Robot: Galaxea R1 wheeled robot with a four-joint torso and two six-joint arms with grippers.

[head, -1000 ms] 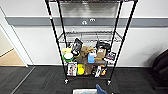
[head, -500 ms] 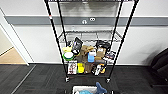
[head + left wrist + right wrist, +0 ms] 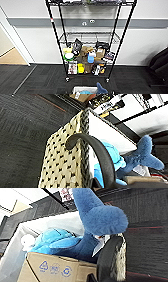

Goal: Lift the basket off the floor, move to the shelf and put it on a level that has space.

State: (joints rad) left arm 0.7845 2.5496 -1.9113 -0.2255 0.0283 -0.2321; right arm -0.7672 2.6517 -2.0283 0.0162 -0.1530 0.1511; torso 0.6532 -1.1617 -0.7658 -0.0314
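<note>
The shelf [image 3: 88, 40] stands straight ahead in the head view, a tall black wire rack against a white wall with a grey band, its castors on the dark carpeted floor [image 3: 37, 80]. Its top tier is crowded with things too blurred to name, and the level [image 3: 87, 37] below that, second from the top, looks bare across its wire grid. The lower tiers are packed: a yellow and green container [image 3: 68, 55], brown cardboard boxes [image 3: 86, 51], a light blue bottle [image 3: 91, 58] and several small packets. To the left a strip of tan wooden flooring [image 3: 11, 57] shows through a doorway, and a dark chair [image 3: 160, 65] sits at the right edge. The basket [image 3: 83, 90] is at the very bottom of the head view, just in front of the rack and between the arms, with a blue plush toy [image 3: 101, 88] poking up out of it. From the left wrist view, the basket's [image 3: 65, 164] cream perforated side and braided rim are close up, with a curved black finger [image 3: 100, 156] hooked over the rim and the plush tail [image 3: 142, 156] inside. From the right wrist view, the plush toy [image 3: 97, 215] lies over a cardboard box [image 3: 55, 268] with recycling marks inside the basket, and a dark finger [image 3: 110, 258] presses at the woven rim. For both grippers I cannot tell whether the jaws are spread or pressed together.
</note>
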